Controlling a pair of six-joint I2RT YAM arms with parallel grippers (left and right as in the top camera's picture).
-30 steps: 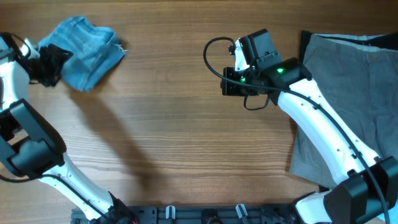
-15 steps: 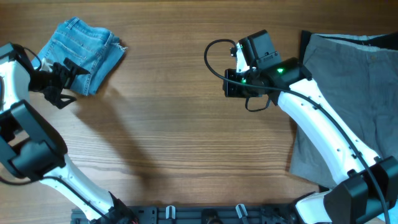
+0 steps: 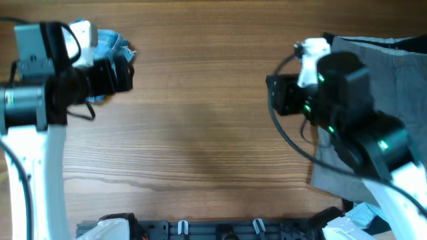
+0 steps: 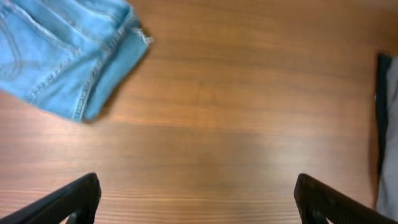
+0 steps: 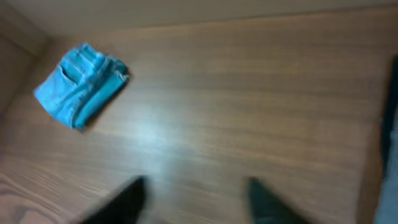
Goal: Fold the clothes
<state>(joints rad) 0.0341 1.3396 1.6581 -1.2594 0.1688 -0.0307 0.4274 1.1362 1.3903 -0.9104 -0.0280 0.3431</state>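
The clothes, light-blue jeans [image 4: 62, 56] folded into a small bundle, lie at the far left of the table. In the overhead view only a corner of the jeans [image 3: 113, 41] shows behind my raised left arm [image 3: 40, 87]. High above bare wood and right of the bundle, my left gripper [image 4: 199, 204] is wide open and holds nothing. My right gripper [image 5: 194, 200] is blurred, its jaws apart and empty over bare table. The jeans [image 5: 78, 84] lie far to its upper left.
A grey garment [image 3: 380, 87] lies spread at the right side of the table under my right arm [image 3: 347, 100]. Its dark edge shows at the right border of the left wrist view [image 4: 387, 155]. A black rail [image 3: 220, 230] runs along the front edge.
My left gripper has let go of the jeans and drawn up and away. My right gripper has opened, and that arm has risen and swung right, towards the grey garment.
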